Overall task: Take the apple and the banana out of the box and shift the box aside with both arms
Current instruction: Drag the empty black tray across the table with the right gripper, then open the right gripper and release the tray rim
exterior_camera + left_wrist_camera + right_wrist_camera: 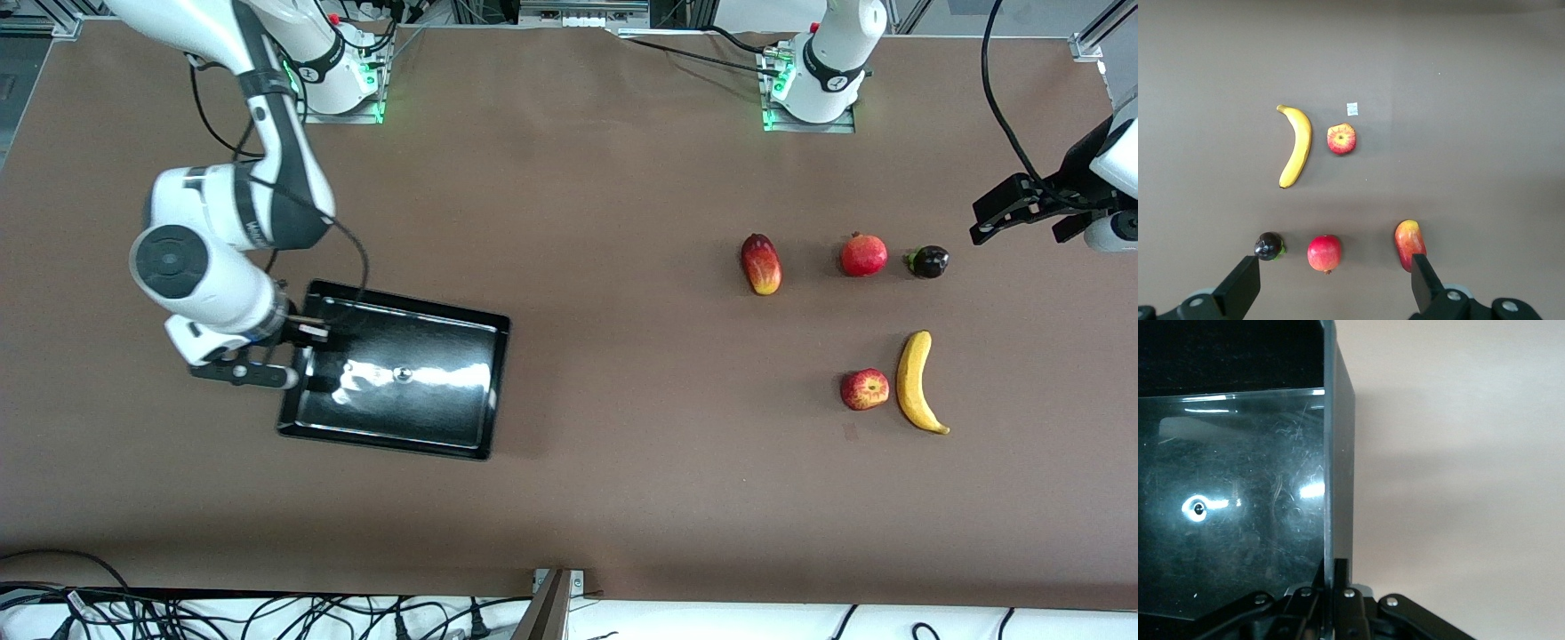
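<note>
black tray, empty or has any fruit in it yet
Empty. The black tray shows only its glossy floor; the apple and banana lie on the table near the left arm's end. The right gripper is shut on its wall.

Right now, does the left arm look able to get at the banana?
Probably yes. The left gripper hangs open over the table's left-arm end, and the banana lies bare beside the apple, apart from it, with nothing on top.

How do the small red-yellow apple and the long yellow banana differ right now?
The small red-yellow apple is round and streaked; the long curved yellow banana is slender and plain yellow. The banana reaches much longer across the brown table than the apple. The apple shows its stem dimple upward; the banana lies flat on its side. Both lie side by side, untouched by either gripper.
</note>
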You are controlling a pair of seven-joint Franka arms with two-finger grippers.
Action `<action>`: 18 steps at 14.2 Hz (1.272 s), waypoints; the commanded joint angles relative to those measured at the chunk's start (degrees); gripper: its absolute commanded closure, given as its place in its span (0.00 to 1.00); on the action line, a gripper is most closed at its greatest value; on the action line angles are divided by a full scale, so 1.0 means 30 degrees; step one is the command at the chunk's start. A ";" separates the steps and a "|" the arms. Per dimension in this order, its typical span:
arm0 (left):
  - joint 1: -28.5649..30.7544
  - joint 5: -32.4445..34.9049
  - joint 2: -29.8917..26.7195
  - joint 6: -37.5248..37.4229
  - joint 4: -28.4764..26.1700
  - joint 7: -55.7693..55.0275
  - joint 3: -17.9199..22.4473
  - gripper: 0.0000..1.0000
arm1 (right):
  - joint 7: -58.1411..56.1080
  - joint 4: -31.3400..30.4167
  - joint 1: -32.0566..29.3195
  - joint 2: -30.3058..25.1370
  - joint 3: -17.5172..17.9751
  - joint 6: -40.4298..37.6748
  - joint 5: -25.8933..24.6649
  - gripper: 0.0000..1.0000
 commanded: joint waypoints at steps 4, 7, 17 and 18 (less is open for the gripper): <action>-0.0355 0.0406 -0.0769 -0.0057 -0.0637 -0.0249 0.0353 0.00 | -0.6855 -0.3566 -0.1200 -0.1646 -0.2540 0.1792 0.2560 1.00; -0.0385 0.0377 -0.0828 -0.0028 -0.0637 -0.0249 0.0354 0.00 | -1.0906 -0.5383 -0.2870 -0.1266 -0.2542 0.4543 0.3918 1.00; -0.1644 0.0171 -0.1649 0.0060 -0.1311 -0.0103 0.1936 0.00 | -1.0388 -0.6268 -0.3401 -0.0944 -0.2542 0.4699 0.5207 0.72; -0.1644 0.0171 -0.1649 0.0060 -0.1311 -0.0073 0.1936 0.00 | -1.0533 -0.6297 -0.3401 -0.0943 -0.2542 0.4640 0.5207 0.38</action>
